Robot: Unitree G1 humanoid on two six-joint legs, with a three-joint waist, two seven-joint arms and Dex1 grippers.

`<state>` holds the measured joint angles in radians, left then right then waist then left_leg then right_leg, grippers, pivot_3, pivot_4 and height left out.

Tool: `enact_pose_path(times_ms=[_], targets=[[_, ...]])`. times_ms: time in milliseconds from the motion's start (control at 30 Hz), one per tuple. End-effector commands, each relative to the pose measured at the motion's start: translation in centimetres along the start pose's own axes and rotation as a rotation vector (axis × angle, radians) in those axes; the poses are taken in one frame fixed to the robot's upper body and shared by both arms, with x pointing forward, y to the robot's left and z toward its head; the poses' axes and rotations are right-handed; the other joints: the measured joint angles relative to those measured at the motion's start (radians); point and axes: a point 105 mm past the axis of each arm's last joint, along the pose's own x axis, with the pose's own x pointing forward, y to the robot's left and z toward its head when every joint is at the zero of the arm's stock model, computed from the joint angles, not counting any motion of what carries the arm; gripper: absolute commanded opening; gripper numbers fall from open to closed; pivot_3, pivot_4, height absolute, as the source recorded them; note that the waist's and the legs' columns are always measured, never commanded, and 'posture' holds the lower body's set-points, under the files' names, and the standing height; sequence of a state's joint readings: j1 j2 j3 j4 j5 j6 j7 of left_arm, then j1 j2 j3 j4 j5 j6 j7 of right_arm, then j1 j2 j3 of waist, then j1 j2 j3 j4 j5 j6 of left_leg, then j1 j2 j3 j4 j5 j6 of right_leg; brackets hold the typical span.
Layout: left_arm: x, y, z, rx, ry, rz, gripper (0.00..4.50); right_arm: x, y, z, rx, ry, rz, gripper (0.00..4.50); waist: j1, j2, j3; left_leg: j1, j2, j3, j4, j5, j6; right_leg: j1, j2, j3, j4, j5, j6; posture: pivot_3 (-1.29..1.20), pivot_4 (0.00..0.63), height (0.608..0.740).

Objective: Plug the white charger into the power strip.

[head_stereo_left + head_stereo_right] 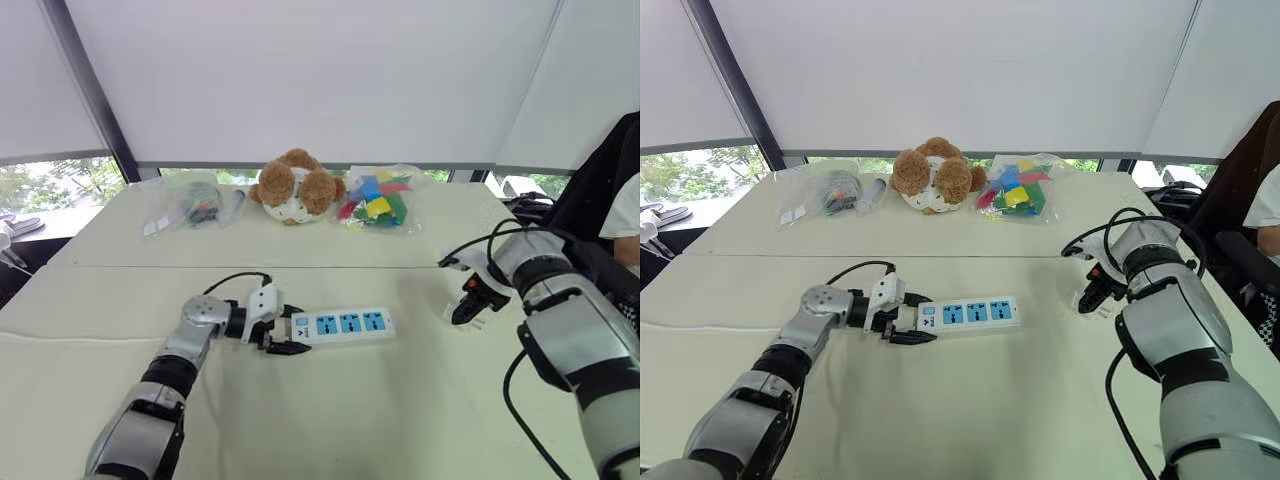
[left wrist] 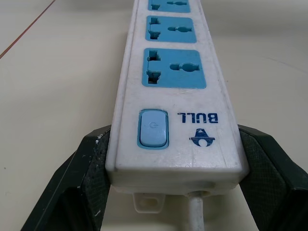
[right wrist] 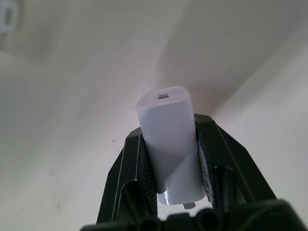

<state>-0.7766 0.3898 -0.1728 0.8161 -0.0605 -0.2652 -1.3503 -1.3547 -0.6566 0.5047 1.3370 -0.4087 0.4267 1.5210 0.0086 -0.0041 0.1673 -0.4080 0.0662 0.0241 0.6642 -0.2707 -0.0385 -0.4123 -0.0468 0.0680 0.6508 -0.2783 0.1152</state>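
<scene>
White charger clamped in right end effector | left end effector grips power strip | teddy behind

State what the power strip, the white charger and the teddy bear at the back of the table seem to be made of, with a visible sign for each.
Power strip: hard white plastic, slightly scuffed, moulded blue socket panels. White charger: smooth, faintly glossy plastic with rounded edges. Teddy bear: brown plush, fuzzy surface.

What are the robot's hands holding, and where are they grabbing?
The left gripper clamps the power strip by the sides of its switch end. The right gripper pinches the white charger around its body.
</scene>
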Motion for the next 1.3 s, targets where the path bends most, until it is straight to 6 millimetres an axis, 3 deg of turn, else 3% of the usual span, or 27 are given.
enact_pose_path(times_ms=[33,200,433,633,1000,1300], targets=[[1.5,-2.2,-1.9,-0.009,0.104,-0.147,3.03,-2.0,0.5,1.4,-0.102,-0.052,0.036,0.77,0.001,0.000,0.000,0.000,0.000,0.000,0.000,0.000,0.000,0.000,0.000,0.000,0.000,0.000,0.000,0.00,0.150,0.739],[1.5,-2.3,-1.9,0.011,0.126,-0.189,3.03,-0.9,0.8,0.2,-0.183,-0.052,0.064,0.77,0.004,0.000,0.000,0.000,0.000,0.000,0.000,0.000,0.000,0.001,0.000,0.000,-0.001,0.000,0.000,0.00,0.150,0.739],[0.9,-2.3,-2.1,0.042,0.169,-0.238,3.03,0.7,3.9,-2.5,-0.420,0.027,0.070,0.77,0.001,0.001,-0.001,0.000,-0.001,-0.003,0.000,-0.001,0.002,0.002,0.000,0.000,-0.003,-0.001,0.002,0.00,0.150,0.739],[0.2,-1.6,-2.6,0.060,0.237,-0.243,3.03,1.2,4.0,-2.7,-0.429,0.021,0.019,0.77,-0.005,0.001,-0.001,0.003,0.000,-0.003,0.000,-0.001,0.002,0.004,0.002,0.000,0.000,-0.001,0.001,0.00,0.150,0.739],[0.5,-1.5,-2.6,0.052,0.227,-0.229,3.03,1.6,4.4,-2.8,-0.441,0.028,0.034,0.77,-0.005,0.000,-0.002,0.004,0.000,-0.003,0.000,-0.001,0.002,0.004,0.001,0.000,-0.001,-0.001,0.001,0.00,0.150,0.739],[0.5,-1.4,-2.7,0.044,0.222,-0.205,3.03,1.2,4.5,-1.7,-0.442,0.012,0.037,0.77,-0.005,0.001,-0.002,0.004,0.000,-0.003,0.000,-0.001,0.002,0.005,0.001,0.000,-0.001,-0.001,0.001,0.00,0.150,0.739]])
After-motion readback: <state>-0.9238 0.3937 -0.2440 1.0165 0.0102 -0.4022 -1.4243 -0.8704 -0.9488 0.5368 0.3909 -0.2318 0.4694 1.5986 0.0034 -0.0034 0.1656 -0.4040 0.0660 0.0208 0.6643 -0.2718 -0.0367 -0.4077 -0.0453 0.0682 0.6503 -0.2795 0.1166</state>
